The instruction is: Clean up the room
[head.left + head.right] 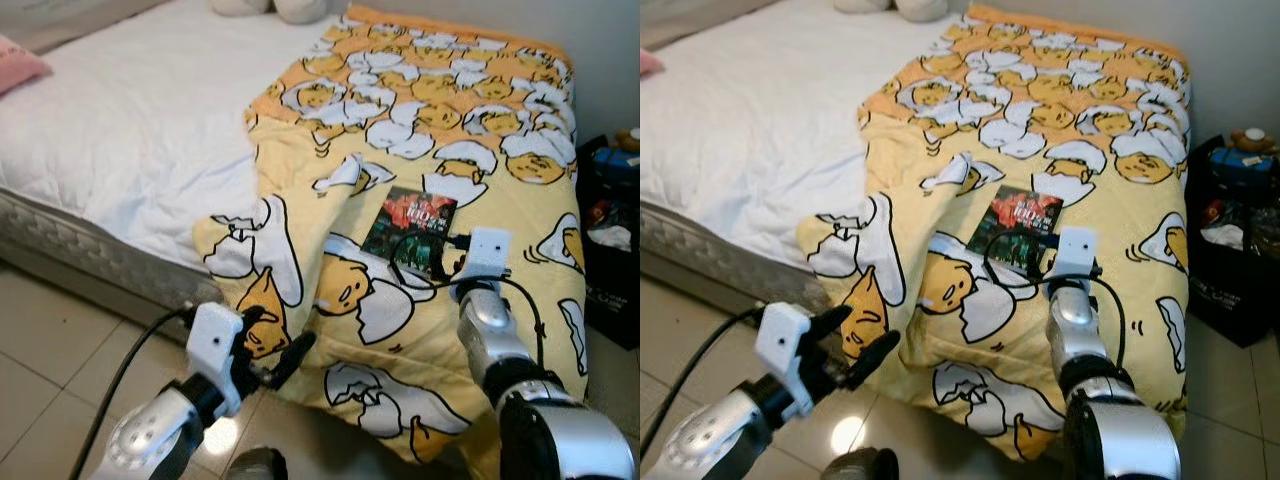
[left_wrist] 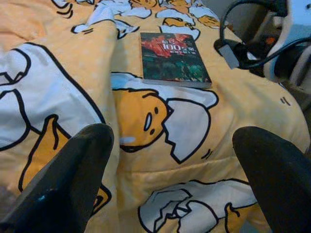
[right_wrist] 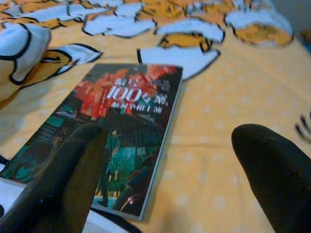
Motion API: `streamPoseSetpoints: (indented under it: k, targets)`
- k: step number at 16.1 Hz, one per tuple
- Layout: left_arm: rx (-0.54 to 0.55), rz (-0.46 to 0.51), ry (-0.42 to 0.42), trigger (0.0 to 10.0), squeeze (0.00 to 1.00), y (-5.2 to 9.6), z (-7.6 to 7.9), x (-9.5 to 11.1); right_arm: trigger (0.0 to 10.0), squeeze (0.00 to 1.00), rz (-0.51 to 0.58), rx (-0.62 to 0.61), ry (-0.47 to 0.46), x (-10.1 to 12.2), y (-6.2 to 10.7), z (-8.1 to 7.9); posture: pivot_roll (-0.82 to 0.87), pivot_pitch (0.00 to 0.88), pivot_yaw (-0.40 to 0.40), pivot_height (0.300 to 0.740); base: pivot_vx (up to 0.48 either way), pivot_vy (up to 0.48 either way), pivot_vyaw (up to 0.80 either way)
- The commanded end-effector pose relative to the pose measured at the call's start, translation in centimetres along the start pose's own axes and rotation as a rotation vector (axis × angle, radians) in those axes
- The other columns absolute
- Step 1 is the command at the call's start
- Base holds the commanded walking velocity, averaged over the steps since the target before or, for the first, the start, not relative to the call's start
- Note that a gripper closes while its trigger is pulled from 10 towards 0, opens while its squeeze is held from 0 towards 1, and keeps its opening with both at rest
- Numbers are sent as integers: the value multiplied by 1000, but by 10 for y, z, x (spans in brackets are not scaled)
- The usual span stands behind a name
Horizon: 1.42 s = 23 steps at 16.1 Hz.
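Right gripper: the right gripper [image 3: 165,179] hangs over the near end of the book, its two black fingers spread wide apart and holding nothing; one finger [image 3: 58,179] lies across the book's lower cover, the other [image 3: 277,174] is over bare blanket beside it.
Left gripper: the left gripper [image 1: 268,352] is low at the foot of the bed, near the blanket's hanging edge, fingers parted and empty.
Book: one book [image 1: 409,225], dark cover with red and green artwork and white lettering, lies flat on the blanket near the foot of the bed; its title includes a large "100".
Blanket: one yellow blanket [image 1: 430,120] printed with egg cartoon figures covers the right side of the bed and drapes off the foot toward the floor.
Bed: one bed with a white sheet [image 1: 130,120]; the far end is cut off at the top of the head views.
Pillow: a pink corner [image 1: 20,65] pokes in at the left edge, most of it out of frame.
Soft shapes at the head of the bed: pale rounded things [image 1: 275,8], cut off by the top edge, hard to identify.
Bag: one dark bag [image 1: 1240,240] stands on the floor right of the bed, stuffed with mixed items I cannot make out; a small bear-like toy [image 1: 1252,138] sits on top.
Floor: pale tiles [image 1: 60,340].
Cable: a black cable [image 1: 500,290] loops around the right wrist.
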<state>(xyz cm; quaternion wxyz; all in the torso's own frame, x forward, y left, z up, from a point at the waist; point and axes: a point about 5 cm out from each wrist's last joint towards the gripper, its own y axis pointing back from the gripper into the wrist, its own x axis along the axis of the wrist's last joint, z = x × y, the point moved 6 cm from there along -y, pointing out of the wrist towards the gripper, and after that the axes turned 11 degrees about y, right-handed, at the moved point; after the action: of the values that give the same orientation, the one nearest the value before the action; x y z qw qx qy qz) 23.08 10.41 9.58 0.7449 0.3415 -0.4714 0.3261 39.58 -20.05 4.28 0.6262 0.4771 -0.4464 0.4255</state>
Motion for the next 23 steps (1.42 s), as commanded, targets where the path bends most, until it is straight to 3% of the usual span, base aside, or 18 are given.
streamPoseSetpoints:
  k: [1,6,8,12,15,20,21,22,23]
  targets:
    - [8,-4,6,10000,0,5,3,3,10000,0,-63,-23,-54,-11,1,2,258,141,-9,740,0,0,0]
    - [63,-31,38,10000,0,23,7,2,10000,0,-182,-8,-224,-33,6,-12,305,220,-5,740,0,0,0]
    - [69,-37,44,10000,0,25,9,2,10000,0,-183,10,-216,-31,5,-17,308,227,-8,740,0,0,0]
    - [98,-34,71,10000,0,25,14,1,10000,0,-144,112,-151,-16,3,-44,305,237,-36,740,0,0,0]
    - [102,-29,78,10000,0,22,16,1,10000,0,-134,119,-181,-12,2,-48,293,232,-51,740,0,0,0]
    - [97,-18,87,10000,0,15,18,1,9882,0,-152,72,-330,-5,-2,-44,281,232,-59,740,0,0,0]
    - [99,-17,89,10000,0,15,18,0,8863,0,-150,69,-337,-3,-3,-43,281,231,-63,740,0,0,0]
    - [100,-18,89,10000,0,14,17,0,0,0,-147,69,-335,-2,-4,-43,281,229,-67,740,0,0,0]
    - [102,-15,89,10000,0,13,18,0,0,0,-143,76,-338,-1,-4,-44,281,227,-71,740,0,0,0]
